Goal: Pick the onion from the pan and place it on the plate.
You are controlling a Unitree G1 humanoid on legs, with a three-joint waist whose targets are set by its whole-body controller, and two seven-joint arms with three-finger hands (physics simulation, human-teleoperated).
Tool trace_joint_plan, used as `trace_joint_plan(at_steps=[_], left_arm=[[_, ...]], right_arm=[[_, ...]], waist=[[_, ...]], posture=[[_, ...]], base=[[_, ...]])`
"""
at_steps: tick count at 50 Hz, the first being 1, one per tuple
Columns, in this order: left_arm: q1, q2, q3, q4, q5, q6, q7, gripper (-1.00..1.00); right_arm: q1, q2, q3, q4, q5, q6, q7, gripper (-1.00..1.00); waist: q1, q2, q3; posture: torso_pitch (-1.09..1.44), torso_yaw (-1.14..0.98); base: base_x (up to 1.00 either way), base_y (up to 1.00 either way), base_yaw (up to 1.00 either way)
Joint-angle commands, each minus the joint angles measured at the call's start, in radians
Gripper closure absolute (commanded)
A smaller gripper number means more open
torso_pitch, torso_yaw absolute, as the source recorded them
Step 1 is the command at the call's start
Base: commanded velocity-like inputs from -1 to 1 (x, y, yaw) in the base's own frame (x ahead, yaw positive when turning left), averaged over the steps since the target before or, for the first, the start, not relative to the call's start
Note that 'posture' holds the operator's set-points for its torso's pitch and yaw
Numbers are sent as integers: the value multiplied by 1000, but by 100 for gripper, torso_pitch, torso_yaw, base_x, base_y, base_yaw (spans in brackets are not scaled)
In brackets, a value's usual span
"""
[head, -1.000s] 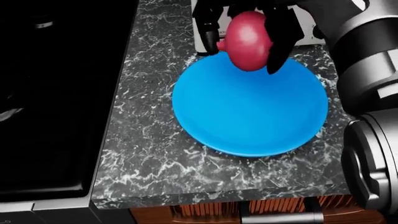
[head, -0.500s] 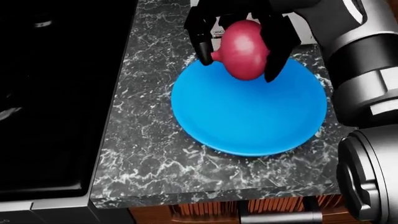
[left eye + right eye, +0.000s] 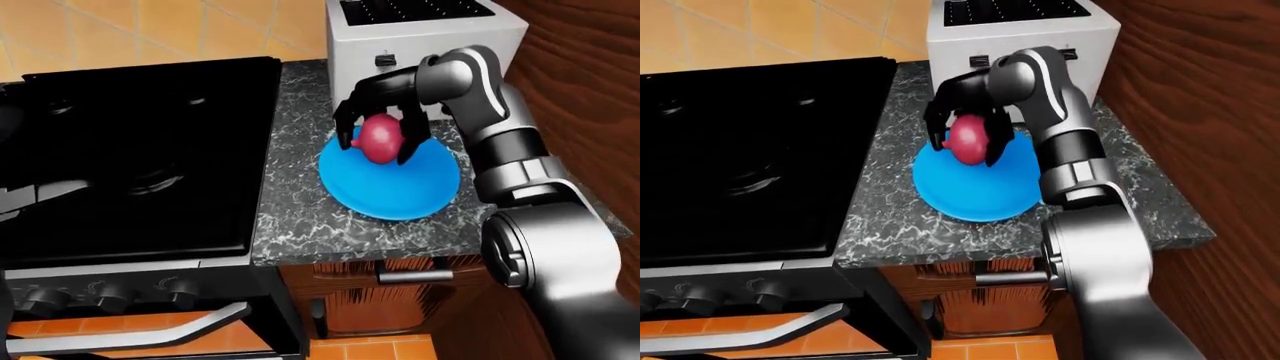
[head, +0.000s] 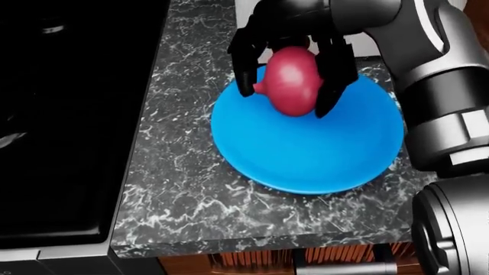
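Black stove [image 3: 140, 150] lies left of the blue plate [image 4: 305, 154]. Over the plate's upper part, the right hand [image 4: 294, 43] is clamped on the red onion [image 4: 290, 80], smooth, rounded, with a small nub at its left. Placing is underway; next, lower and let go gently. The left hand is out of sight.
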Motion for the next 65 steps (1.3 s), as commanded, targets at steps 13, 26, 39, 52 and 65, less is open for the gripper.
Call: trace_joint_plan(at_steps=[13, 26, 39, 52, 65], left_arm=[[-15, 21, 18, -27, -2, -24, -1, -100], [-17, 23, 17, -26, -3, -23, 1, -100], [-21, 31, 19, -28, -12, -17, 8, -100], [-21, 30, 17, -27, -8, -21, 7, -100], [-23, 30, 16, -29, -8, -18, 7, -100]], right_arm=[[-12, -12, -20, -108, 34, 24, 54, -22], [-6, -20, -23, -144, 39, 46, 102, -79], [-46, -30, -27, -149, 47, 49, 134, -78], [-56, -25, -35, -271, 87, 95, 245, -97], [51, -11, -51, -607, 178, 262, 399, -100]], waist=[[-1, 4, -27], [-2, 3, -28], [-3, 5, -27], [-3, 5, -23], [-2, 0, -21]], posture=[[0, 0], [0, 0], [0, 0], [0, 0], [0, 0]], base=[[0, 0, 0], [0, 0, 0], [0, 0, 0], [0, 0, 0], [0, 0, 0]])
